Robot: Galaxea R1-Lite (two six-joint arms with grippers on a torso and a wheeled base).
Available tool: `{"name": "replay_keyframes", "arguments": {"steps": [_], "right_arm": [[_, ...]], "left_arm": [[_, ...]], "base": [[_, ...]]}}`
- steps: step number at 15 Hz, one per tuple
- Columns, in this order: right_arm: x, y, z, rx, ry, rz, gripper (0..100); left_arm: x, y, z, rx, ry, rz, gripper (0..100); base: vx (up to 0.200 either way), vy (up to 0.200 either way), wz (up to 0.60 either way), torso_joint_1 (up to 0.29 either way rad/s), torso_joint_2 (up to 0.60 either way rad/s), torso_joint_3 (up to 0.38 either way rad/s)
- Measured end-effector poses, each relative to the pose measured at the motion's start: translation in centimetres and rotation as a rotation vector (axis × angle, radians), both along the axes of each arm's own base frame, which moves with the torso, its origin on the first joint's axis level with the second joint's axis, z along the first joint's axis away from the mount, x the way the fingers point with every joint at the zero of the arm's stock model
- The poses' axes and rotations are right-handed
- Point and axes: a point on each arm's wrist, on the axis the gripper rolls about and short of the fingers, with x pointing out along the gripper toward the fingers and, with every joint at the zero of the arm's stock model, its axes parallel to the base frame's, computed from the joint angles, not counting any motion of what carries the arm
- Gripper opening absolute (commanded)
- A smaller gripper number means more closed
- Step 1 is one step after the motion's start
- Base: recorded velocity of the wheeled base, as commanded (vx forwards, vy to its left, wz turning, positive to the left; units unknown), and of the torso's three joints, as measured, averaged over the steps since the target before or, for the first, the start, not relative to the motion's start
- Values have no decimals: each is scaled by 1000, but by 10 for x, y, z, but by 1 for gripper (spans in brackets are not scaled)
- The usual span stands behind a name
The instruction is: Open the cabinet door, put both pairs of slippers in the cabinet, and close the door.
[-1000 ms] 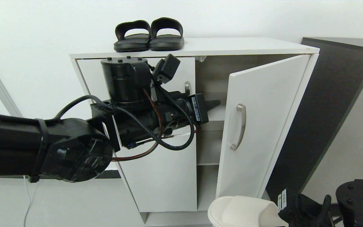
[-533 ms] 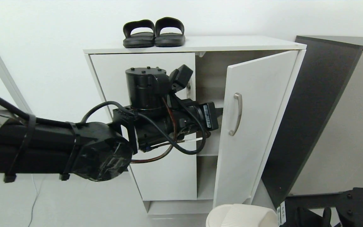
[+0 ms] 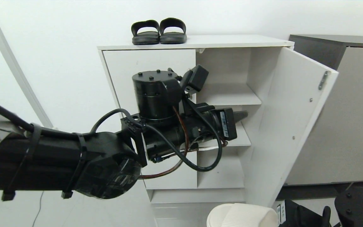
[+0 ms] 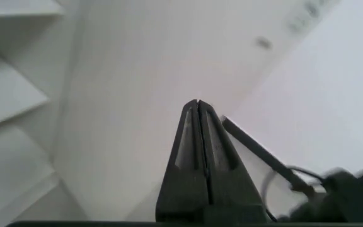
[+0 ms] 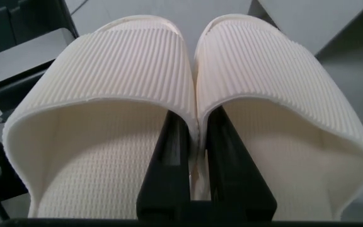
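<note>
Pinching the white slippers (image 5: 106,82) by their inner edges, right tool (image 5: 197,135) sits low, w/ open shelves (image 3: 228,94) above and a bit left of it. Empty left tool (image 4: 198,110) is closed tight by the open door (image 3: 291,126); black slippers (image 3: 158,31) on cabinet top (image 3: 232,41).

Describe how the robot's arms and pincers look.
The left arm is black: a thick link bound with zip ties, then a round drum joint with bolt heads. Black and reddish-brown cables loop past it; a white label sits near the wrist. The left pincer has two tapering black fingers; the right pincer is black too.
</note>
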Motion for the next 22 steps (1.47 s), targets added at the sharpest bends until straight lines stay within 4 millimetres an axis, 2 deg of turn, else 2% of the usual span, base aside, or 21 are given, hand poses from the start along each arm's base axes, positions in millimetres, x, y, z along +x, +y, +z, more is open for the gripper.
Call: {"name": "replay_keyframes", "arguments": {"steps": [3, 5, 7, 9, 12, 14, 17, 19, 22], "right_arm": [[5, 1, 3, 13, -4, -23, 0], [17, 2, 7, 26, -5, -73, 0], [33, 5, 11, 48, 10, -170, 0], [48, 11, 17, 76, 9, -338, 0], [70, 28, 26, 125, -4, -522, 0], [82, 39, 29, 148, -19, -630, 0], [95, 51, 29, 153, -52, -737, 0], [103, 57, 27, 148, -71, -796, 0], [112, 64, 23, 139, -89, -854, 0]], "left_arm": [[5, 24, 4, -2, -4, 64, 0], [-3, 47, 11, -9, -12, 114, 0], [-21, 72, 20, -17, -24, 146, 0], [-43, 102, 26, 6, -36, 194, 0], [-90, 152, 24, 119, -48, 369, 0], [-126, 184, 11, 222, -71, 528, 0], [-168, 226, -16, 326, -103, 774, 0], [-192, 245, -37, 351, -105, 944, 0], [-221, 261, -70, 363, -94, 1137, 0]], "base": [[0, 0, 0, 0, 0, 0], [0, 0, 0, 0, 0, 0], [0, 0, 0, 0, 0, 0], [0, 0, 0, 0, 0, 0], [0, 0, 0, 0, 0, 0], [0, 0, 0, 0, 0, 0], [0, 0, 0, 0, 0, 0], [0, 0, 0, 0, 0, 0], [0, 0, 0, 0, 0, 0]]}}
